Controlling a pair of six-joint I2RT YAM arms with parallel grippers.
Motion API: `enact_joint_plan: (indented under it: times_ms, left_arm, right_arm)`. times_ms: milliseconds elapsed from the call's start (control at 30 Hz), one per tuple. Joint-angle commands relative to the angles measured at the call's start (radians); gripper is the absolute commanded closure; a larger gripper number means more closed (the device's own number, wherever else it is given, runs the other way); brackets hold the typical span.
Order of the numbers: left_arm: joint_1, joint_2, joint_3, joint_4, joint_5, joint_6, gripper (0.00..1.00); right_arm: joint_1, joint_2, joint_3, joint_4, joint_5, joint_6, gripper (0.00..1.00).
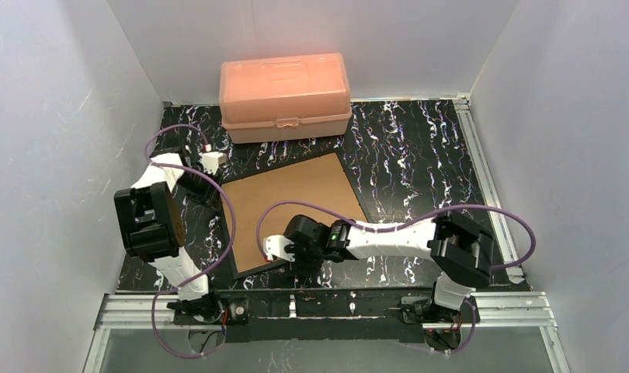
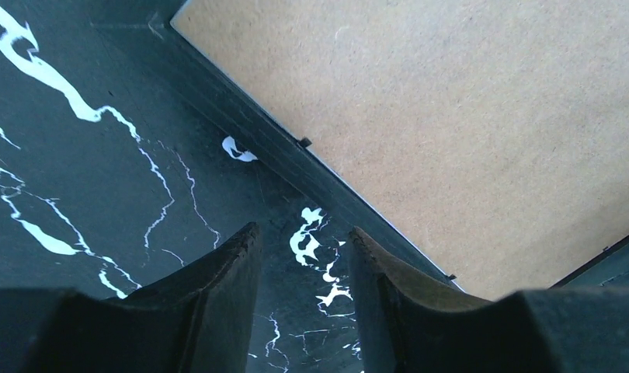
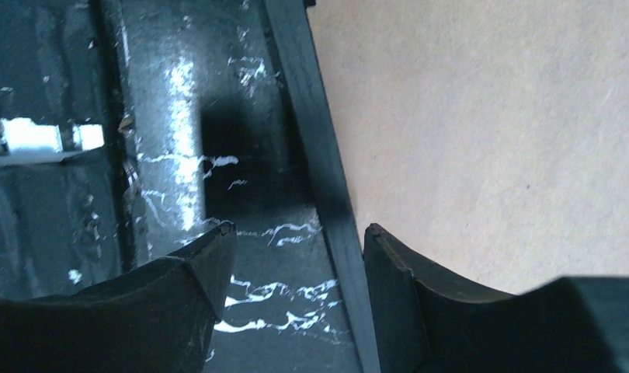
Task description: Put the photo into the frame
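The frame [image 1: 235, 260] lies flat in the middle of the table, a brown backing board [image 1: 292, 206] filling it. The photo is hidden. My left gripper [image 1: 210, 194] hangs low beside the frame's far-left side. In the left wrist view it [image 2: 305, 231] is open over bare table, with the black rail [image 2: 280, 148] just beyond its right finger [image 2: 381, 295]. My right gripper [image 1: 276, 260] is at the middle of the frame's near side. In the right wrist view it [image 3: 300, 229] is open astride the rail [image 3: 327, 186], one finger [image 3: 420, 303] over the board [image 3: 482, 132] and the other over the table.
A peach plastic box [image 1: 286, 95] stands shut at the back, just beyond the frame's far corner. White walls close in the black marbled table [image 1: 420, 148] on three sides. A metal rail [image 1: 335, 305] with both arm bases runs along the near edge.
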Motion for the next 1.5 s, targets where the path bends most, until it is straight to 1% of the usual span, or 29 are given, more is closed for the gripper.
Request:
enact_joint_plan:
  times_ms: [0,67,133,233,300,433,533,600,667,800,900,1000,1100,1200,1267,1367,1400,1433,1467]
  left_arm:
    - [0.025,-0.036,-0.019,0.006,0.073,-0.019,0.58]
    - [0.049,-0.051,-0.011,-0.002,0.161,0.0,0.56]
    - [0.078,-0.079,-0.008,-0.019,0.253,0.053,0.53]
    - [0.125,-0.118,-0.007,-0.064,0.407,0.181,0.45]
    - [0.163,-0.139,-0.013,-0.089,0.487,0.281,0.41]
    - [0.227,-0.166,-0.032,-0.129,0.584,0.481,0.36]
    - [0.262,-0.205,-0.05,-0.161,0.64,0.611,0.33]
    - [0.272,-0.251,-0.077,-0.149,0.65,0.677,0.3]
    - [0.272,-0.299,-0.106,-0.097,0.64,0.7,0.3]
    - [0.272,-0.386,-0.15,0.041,0.63,0.679,0.3]
    - [0.272,-0.45,-0.191,0.154,0.635,0.637,0.3]
    - [0.266,-0.51,-0.232,0.191,0.642,0.682,0.29]
    - [0.258,-0.573,-0.285,0.192,0.64,0.781,0.28]
    - [0.253,-0.603,-0.307,0.135,0.628,0.887,0.24]
    - [0.252,-0.613,-0.319,0.098,0.612,0.946,0.19]
    - [0.251,-0.643,-0.34,0.004,0.622,1.065,0.18]
    - [0.25,-0.659,-0.356,-0.025,0.626,1.11,0.12]
    - [0.248,-0.672,-0.377,-0.049,0.624,1.154,0.1]
    - [0.248,-0.687,-0.407,-0.072,0.616,1.214,0.03]
  right_arm:
    - [0.0,0.043,0.062,0.061,-0.002,-0.077,0.33]
    - [0.0,0.062,0.058,0.08,-0.003,-0.086,0.36]
    - [-0.001,0.077,0.053,0.098,-0.006,-0.099,0.38]
    - [-0.003,0.101,0.051,0.127,-0.001,-0.117,0.41]
    - [-0.005,0.118,0.062,0.132,-0.009,-0.124,0.42]
    - [-0.015,0.152,0.083,0.141,-0.031,-0.13,0.44]
    - [-0.029,0.18,0.101,0.14,-0.05,-0.13,0.47]
    - [-0.041,0.195,0.115,0.138,-0.069,-0.127,0.5]
    - [-0.054,0.211,0.13,0.136,-0.084,-0.125,0.56]
    - [-0.078,0.241,0.169,0.134,-0.112,-0.109,0.7]
    - [-0.086,0.269,0.206,0.13,-0.123,-0.094,0.77]
    - [-0.09,0.297,0.239,0.127,-0.138,-0.077,0.8]
    - [-0.091,0.323,0.273,0.14,-0.145,-0.053,0.79]
    - [-0.094,0.366,0.326,0.147,-0.138,-0.018,0.79]
    - [-0.102,0.4,0.369,0.144,-0.137,0.008,0.81]
    - [-0.118,0.454,0.443,0.113,-0.154,0.047,0.87]
    - [-0.126,0.466,0.467,0.097,-0.162,0.056,0.89]
    - [-0.131,0.475,0.481,0.089,-0.171,0.065,0.91]
    - [-0.137,0.478,0.488,0.093,-0.175,0.075,0.93]
